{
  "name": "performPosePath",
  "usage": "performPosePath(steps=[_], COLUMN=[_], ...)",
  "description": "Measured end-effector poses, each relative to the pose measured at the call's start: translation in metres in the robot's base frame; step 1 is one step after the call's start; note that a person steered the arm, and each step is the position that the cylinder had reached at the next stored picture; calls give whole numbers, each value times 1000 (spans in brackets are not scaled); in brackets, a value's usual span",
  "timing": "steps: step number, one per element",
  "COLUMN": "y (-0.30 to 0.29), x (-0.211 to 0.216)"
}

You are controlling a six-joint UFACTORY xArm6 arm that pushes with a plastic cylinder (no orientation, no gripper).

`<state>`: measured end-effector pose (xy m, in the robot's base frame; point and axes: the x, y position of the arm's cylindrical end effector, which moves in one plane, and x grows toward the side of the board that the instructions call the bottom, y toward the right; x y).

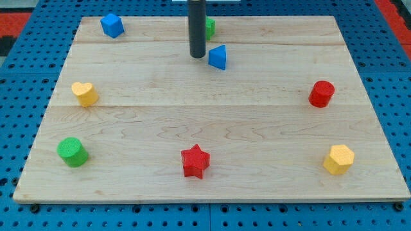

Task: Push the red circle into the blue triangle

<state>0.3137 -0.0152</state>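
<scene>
The red circle [322,94], a short red cylinder, stands near the board's right edge, at mid height. The blue triangle [218,57] stands near the view's top, just right of centre. My tip [196,56] is the lower end of the dark rod. It rests on the board just left of the blue triangle, close beside it with a small gap. The red circle is far to the tip's right and lower in the view.
A green block [210,27] is partly hidden behind the rod at the top. A blue cube [112,25] is top left, a yellow heart [84,94] left, a green cylinder [72,152] bottom left, a red star [195,161] bottom centre, a yellow hexagon [338,159] bottom right. The wooden board [257,128] has blue pegboard around it.
</scene>
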Motion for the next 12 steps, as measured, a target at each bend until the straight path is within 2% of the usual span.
performPosePath(steps=[1, 2, 4, 5, 6, 7, 9, 10, 11, 12], y=[75, 107, 192, 294, 348, 290, 201, 171, 132, 130], x=[-3, -10, 6, 18, 92, 122, 110, 132, 110, 93])
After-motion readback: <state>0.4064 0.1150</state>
